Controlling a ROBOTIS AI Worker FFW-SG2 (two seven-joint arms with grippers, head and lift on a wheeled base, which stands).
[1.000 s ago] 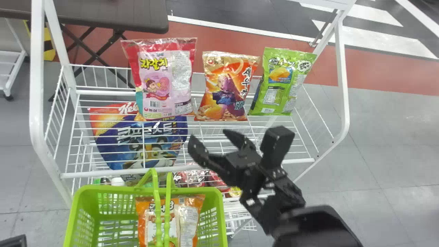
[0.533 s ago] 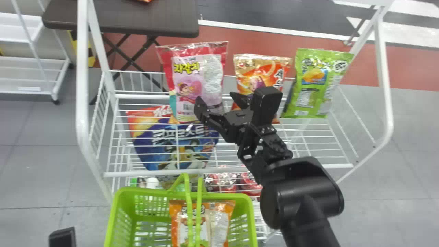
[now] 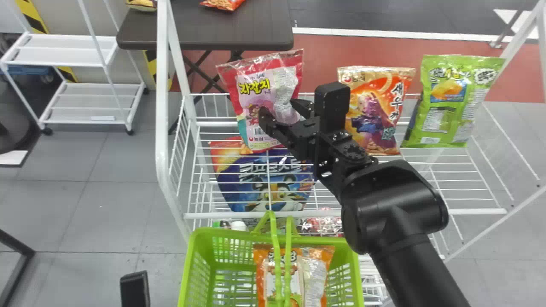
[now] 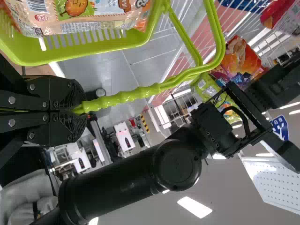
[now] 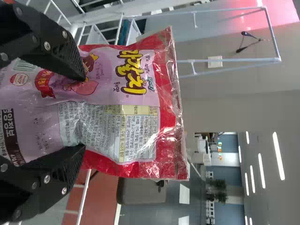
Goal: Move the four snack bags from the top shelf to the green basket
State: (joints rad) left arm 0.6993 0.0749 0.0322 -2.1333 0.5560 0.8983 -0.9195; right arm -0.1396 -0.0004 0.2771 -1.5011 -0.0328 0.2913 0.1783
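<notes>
OK, head view: pink snack bag [image 3: 256,87] upright on top shelf [image 3: 469,211], just ahead of right gripper [image 3: 278,108], the nearer one. Left wrist view: left gripper [image 4: 78,110] closed on basket handle [image 4: 124,95]. Right wrist view: fingers spread, nothing clamped, tips over bag's printed face, its long axis running their way, contact unclear.

On the red-and-pink snack bag [image 3: 273,100] you can read "자갈치", with "농심" near its bottom. The orange snack bag [image 3: 375,111] shows you "농심" and, running down it, "새우", the next syllable unclear. You can make out "로스트" on the blue bag [image 3: 264,183] behind the wires. Lettering on the green snack bag [image 3: 454,100] and the blue sign [image 4: 280,127] is too unclear to read.
</notes>
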